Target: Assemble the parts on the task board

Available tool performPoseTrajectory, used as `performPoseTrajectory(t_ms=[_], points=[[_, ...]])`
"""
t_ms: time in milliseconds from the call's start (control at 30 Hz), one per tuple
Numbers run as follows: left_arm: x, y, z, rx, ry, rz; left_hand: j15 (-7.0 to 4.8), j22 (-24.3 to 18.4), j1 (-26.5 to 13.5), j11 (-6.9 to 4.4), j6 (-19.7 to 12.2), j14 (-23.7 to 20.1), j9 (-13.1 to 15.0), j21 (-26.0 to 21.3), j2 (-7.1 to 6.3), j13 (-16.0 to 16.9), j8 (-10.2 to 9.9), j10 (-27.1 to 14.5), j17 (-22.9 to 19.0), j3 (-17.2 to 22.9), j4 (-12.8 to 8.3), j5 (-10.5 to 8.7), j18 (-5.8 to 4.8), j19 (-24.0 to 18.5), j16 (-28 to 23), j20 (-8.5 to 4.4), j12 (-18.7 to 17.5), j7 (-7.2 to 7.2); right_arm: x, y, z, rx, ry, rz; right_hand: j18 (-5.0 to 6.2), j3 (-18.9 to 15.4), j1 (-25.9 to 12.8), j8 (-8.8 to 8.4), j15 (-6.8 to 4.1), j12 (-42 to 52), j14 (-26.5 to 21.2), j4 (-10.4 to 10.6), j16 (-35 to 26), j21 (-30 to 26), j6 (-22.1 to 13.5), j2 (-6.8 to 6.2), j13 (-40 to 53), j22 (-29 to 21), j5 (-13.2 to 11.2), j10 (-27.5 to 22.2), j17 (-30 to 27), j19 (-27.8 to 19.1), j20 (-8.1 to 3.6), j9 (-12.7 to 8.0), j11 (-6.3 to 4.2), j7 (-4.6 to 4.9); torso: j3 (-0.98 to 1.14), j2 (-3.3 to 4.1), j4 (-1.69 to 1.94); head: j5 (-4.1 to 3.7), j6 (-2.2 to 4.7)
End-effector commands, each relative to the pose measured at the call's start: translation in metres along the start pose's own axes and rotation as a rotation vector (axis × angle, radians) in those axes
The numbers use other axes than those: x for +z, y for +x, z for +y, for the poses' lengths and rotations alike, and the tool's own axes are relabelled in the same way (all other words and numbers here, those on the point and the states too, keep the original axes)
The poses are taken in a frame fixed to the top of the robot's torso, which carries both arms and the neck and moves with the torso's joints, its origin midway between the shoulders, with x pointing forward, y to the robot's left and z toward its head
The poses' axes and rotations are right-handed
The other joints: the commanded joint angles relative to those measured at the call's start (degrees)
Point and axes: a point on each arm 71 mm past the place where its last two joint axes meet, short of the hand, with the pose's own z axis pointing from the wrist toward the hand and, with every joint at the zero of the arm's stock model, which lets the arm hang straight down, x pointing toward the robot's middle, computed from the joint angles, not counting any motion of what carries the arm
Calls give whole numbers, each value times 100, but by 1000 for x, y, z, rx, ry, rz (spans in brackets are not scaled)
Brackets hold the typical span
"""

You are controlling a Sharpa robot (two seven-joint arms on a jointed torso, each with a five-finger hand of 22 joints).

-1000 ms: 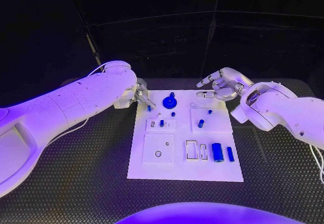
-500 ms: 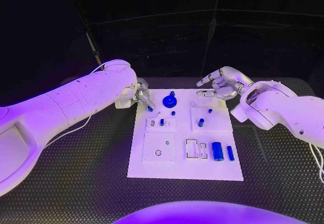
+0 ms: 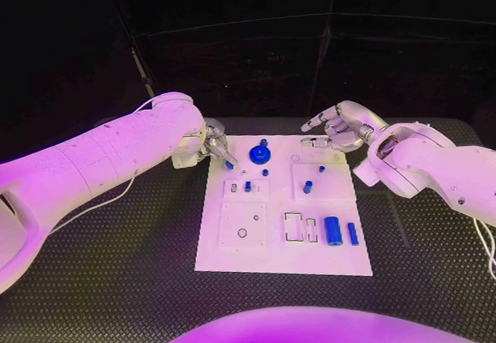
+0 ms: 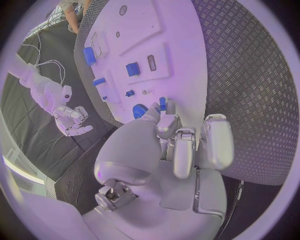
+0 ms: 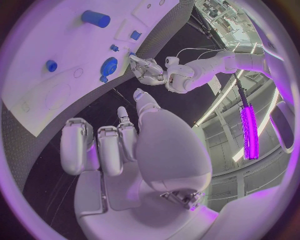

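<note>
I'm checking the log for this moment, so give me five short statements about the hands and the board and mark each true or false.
1. The left hand is at the far left corner of the white board. True.
2. The right hand grips the round blue knob. False: it is off the board's far right corner with nothing in it, and the knob stands on the board.
3. A blue cylinder lies near the board's right edge. True.
4. Both hands rest on the middle of the board. False: each is at a far corner.
5. The board lies on a white cloth. False: it lies on the black table.
</note>
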Motion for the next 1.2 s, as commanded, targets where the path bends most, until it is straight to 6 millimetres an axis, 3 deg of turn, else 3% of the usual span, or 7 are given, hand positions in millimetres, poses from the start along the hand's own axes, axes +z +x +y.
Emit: performPoseTrajectory(t_ms=[33, 367, 633, 933, 1200], points=[[-7, -2, -2, -39, 33, -60, -23, 215, -136, -7, 56, 606, 25, 38, -40, -14, 19, 23, 1509, 832, -689, 14, 38, 44, 18, 0, -28, -14, 0, -1, 1, -2, -9, 4, 50, 2, -52, 35, -35, -10, 347, -33, -27, -25, 30, 24, 266, -8, 20, 2, 304, -24, -7, -9, -19, -2, 3, -7, 9, 10, -2], [-28, 16, 7, -89, 80, -105, -38, 266, -473, -19, 67, 606, 86, 63, -261, -8, 92, 70, 1509, 1417, -725, 15, 29, 78, 18, -13, -10, -29, -1, -3, -1, -4, -3, 1, 50, 2, -52, 35, -35, -10, 347, -33, -27, -25, 30, 24, 266, -8, 20, 2, 304, -24, -7, -9, -19, -2, 11, -18, 20, 62, -16], [-32, 38, 11, -37, 85, -117, -43, 289, -619, -24, 54, 606, 132, 72, -385, -10, 147, 86, 1509, 1760, -764, 14, 24, 94, 18, -18, -5, -32, -1, -3, -1, -4, -2, 2, 50, 2, -52, 35, -35, -10, 347, -33, -27, -25, 30, 24, 266, -8, 20, 2, 304, -24, -7, -9, -19, -2, 9, -30, 33, 69, -36], [-31, 52, 6, 0, 92, -120, -43, 293, -683, -25, 48, 606, 154, 69, -440, -8, 173, 94, 1509, 1912, -780, 14, 24, 96, 18, -19, -1, -33, 0, -3, -2, -5, 1, 4, 50, 2, -52, 35, -35, -10, 347, -33, -27, -25, 30, 24, 266, -8, 20, 2, 304, -24, -7, -9, -19, -2, 9, -19, 15, 82, -23], [-31, 55, 5, 20, 89, -108, -45, 304, -748, -26, 46, 606, 177, 73, -487, -7, 202, 101, 1509, 2044, -785, 14, 22, 103, 18, -20, 3, -35, 0, -2, -2, -4, 4, 10, 50, 2, -53, 35, -35, -10, 347, -33, -27, -25, 30, 24, 266, -8, 21, 1, 304, -24, -7, -10, -19, -2, 12, -15, 28, 69, -27]])
